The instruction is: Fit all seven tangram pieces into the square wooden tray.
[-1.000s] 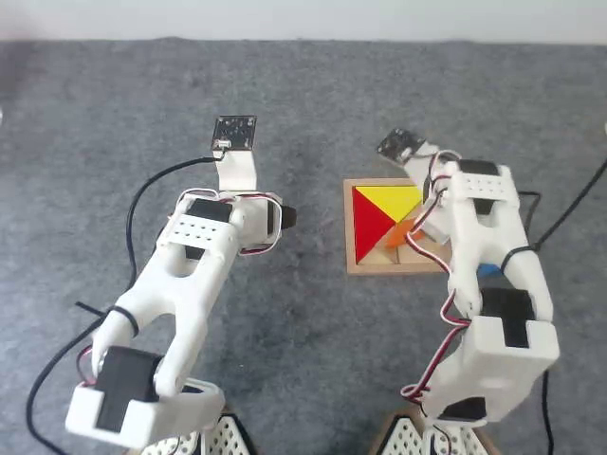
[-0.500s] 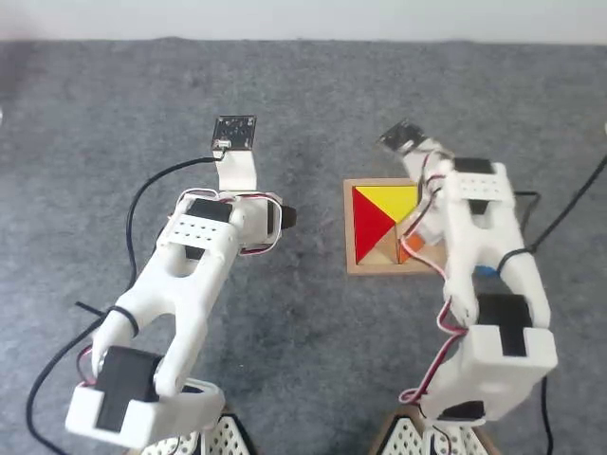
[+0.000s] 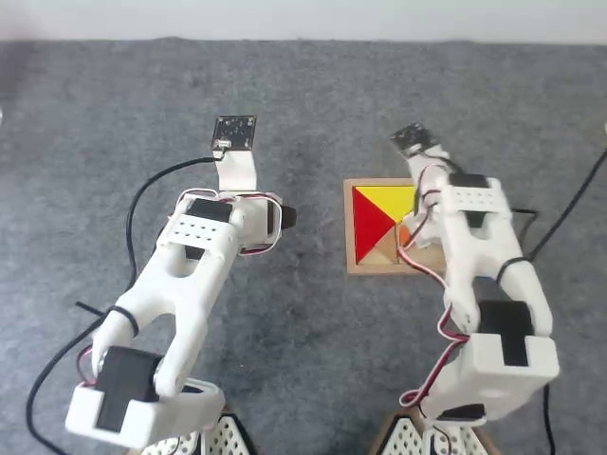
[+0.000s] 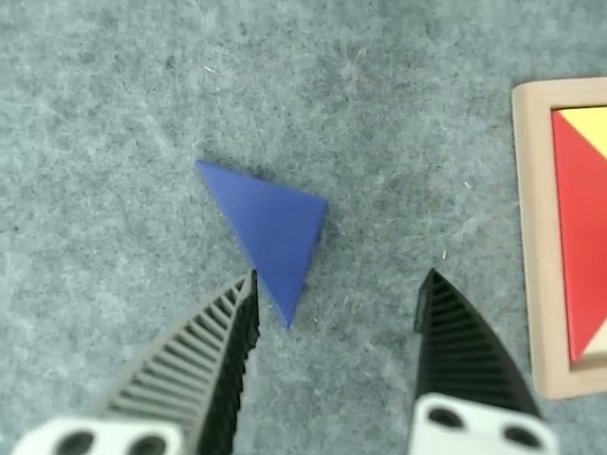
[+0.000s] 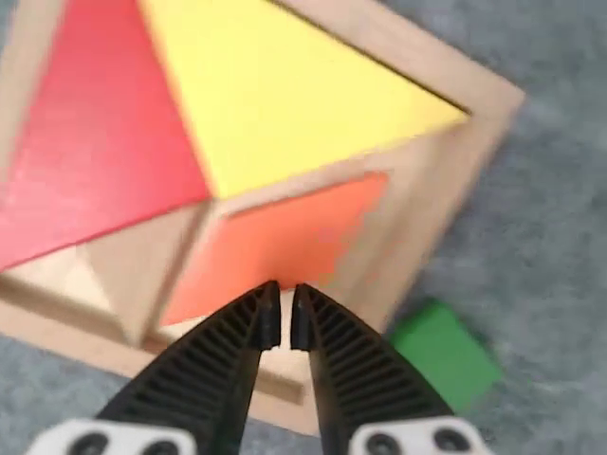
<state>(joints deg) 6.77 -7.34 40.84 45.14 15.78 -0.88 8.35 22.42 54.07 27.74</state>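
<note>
While the right arm (image 3: 474, 237) stretches over the right side of the square wooden tray (image 3: 379, 268), the right gripper (image 5: 285, 287) hangs low above the tray with its fingers drawn together, only a sliver between the tips and nothing clamped in them. The tips sit over one edge of the orange piece (image 5: 285, 242), which lies inside the tray toward its right edge. This piece stops just short of the yellow triangle (image 3: 391, 197), and the yellow triangle fills the tray's far edge. Beside both, the red triangle (image 3: 370, 227) lies along the tray's left edge, its point toward the middle. Bare wood shows at the tray's near left corner. Just outside one corner of the tray, a green piece (image 5: 444, 353) rests on the grey surface (image 3: 313, 104).

Over the left half of that surface the left arm (image 3: 190, 275) is extended, and the left gripper (image 4: 340, 277) is spread wide, holding nothing. A blue triangle (image 4: 270, 227) lies flat on the grey surface just ahead of its fingertips, one corner pointing into the gap between them, apart from the tray's rim.
</note>
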